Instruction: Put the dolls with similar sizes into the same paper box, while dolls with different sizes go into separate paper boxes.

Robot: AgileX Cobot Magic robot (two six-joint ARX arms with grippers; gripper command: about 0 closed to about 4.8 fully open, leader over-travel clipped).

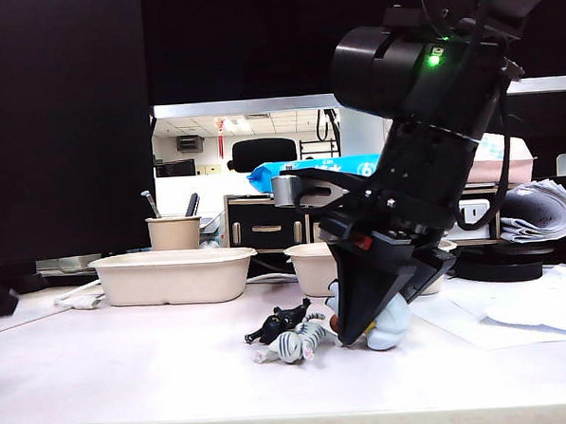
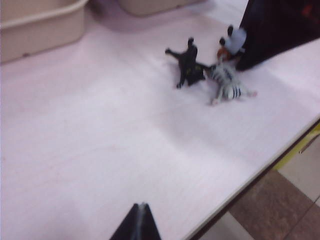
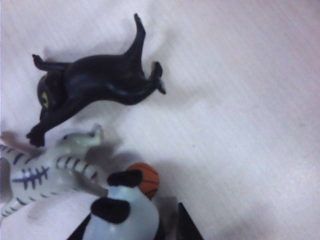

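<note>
1. Left paper box (image 1: 172, 275): far left of the table, shallow beige pulp tray with a rolled rim. From the exterior view I can't see into it, so contents unknown.
2. Left gripper (image 2: 139, 222): only a dark tip shows in its wrist view, hovering above bare table near the front edge, well left of the dolls. The jaws are fully shut; nothing visibly in them.
3. Black animal (image 1: 281, 323): tiny, glossy, lying on its side on the table, centre, in front of the boxes. Not boxed yet.
4. Zebra (image 1: 295, 342): tiny, white with black stripes, lying just beside the black animal on its near side. Not boxed.
5. Rounded doll (image 1: 389, 328): bigger, white and pale blue with black ears, something orange at its side. It sits on the table just right of the zebra.
6. Right gripper (image 1: 360, 327): tips down at the table around the rounded doll, jaws narrowing on either side of it; looks like a grasp in progress, not confirmed firm.
7. Right paper box (image 1: 310, 266): behind the right arm, mostly hidden.
8. Yellow-and-black doll: not visible in any view.
9. Status: judging by this, at least three dolls left to sort.
</note>
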